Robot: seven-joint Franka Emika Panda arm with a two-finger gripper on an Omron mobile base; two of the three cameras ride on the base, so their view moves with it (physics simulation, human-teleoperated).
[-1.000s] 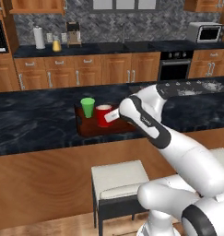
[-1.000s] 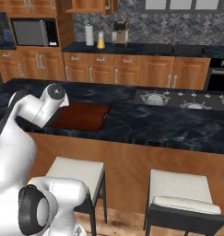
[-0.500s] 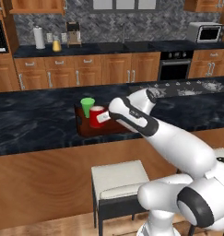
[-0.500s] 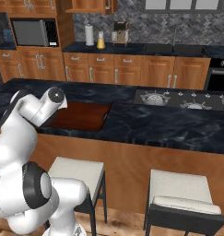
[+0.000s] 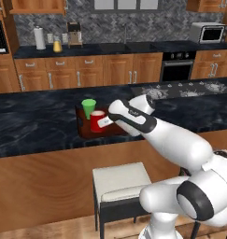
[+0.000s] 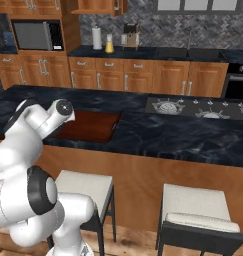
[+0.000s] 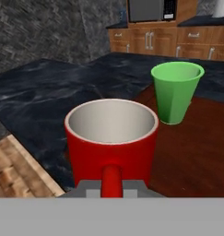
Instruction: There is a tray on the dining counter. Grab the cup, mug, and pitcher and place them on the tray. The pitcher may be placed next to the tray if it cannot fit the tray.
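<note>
Kitchen with a grey herringbone tile backsplash (image 5: 147,21) behind a black-topped back counter (image 5: 110,48) over wood cabinets (image 5: 105,70). On that counter: white paper-towel roll (image 5: 39,37) at left, coffee machine (image 5: 74,33) near it, microwave (image 5: 208,33) far right. Black oven (image 5: 176,69) built in below the counter, right of the sink faucet (image 5: 125,33). Gas cooktop (image 6: 193,107) in front. Two cream-cushioned stools (image 6: 198,212) on a wood plank floor (image 6: 133,242).

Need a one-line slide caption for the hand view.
End effector shut on the red mug's handle at the tray edge, green cup upright on the tray behind it.
</note>
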